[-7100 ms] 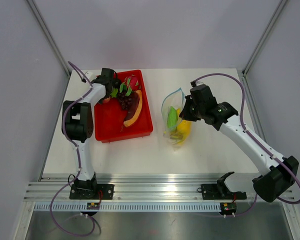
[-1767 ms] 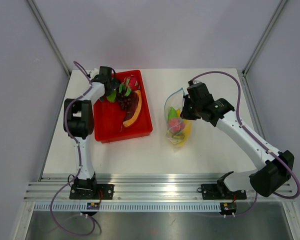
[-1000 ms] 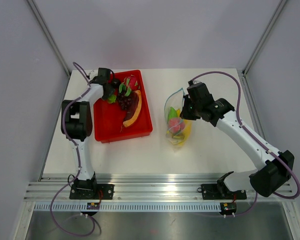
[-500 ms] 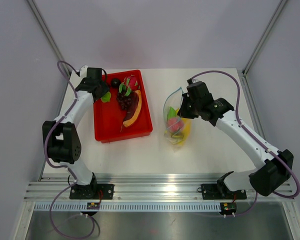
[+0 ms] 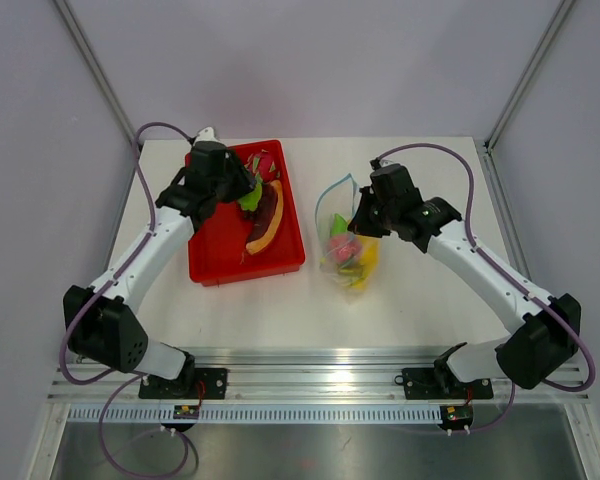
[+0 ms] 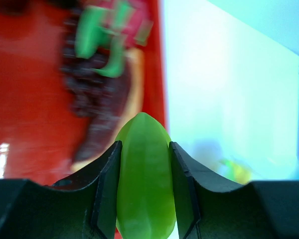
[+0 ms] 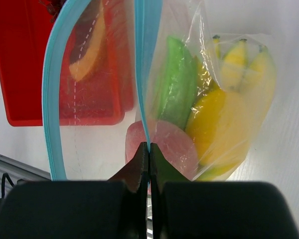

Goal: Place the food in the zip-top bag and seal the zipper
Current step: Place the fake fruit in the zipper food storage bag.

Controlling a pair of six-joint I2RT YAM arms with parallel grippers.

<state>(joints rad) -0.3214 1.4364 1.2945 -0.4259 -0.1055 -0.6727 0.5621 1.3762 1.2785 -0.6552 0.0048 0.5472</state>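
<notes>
Food is split three ways at this moment. Some of it already sits in the zip-top bag (image 5: 342, 225), some lies in the red tray (image 5: 212, 255), and one green piece (image 6: 145, 199) is clenched between the jaws of the left tool (image 6: 144, 147). The jaws press its two long sides, so the smooth fruit is unlikely to twist out. In the top view that tool hangs over the upper middle part of the tray, above the papaya slice (image 5: 268, 225) and the blurred purple grapes (image 6: 89, 99).

The bag lies on the white bench (image 5: 400, 300), just right of the tray. The right tool (image 7: 148, 152) is clamped on one lip of the zipper (image 7: 49, 99), pinching the thin teal strip. The other lip bows away toward the tray. This hold seems meant to keep the mouth gaping and the limp pouch steady, so that fruit can drop in from the tray side.

Through the clear film show another green fruit (image 7: 175, 84), the banana bunch (image 7: 239, 55), a yellow citrus (image 7: 219, 119) and a pink-red round fruit (image 7: 164, 144), all settled at the closed end.

The step in hand looks like carrying the held piece across to the open mouth. Sealing cannot begin while fruit lies in the tray.
</notes>
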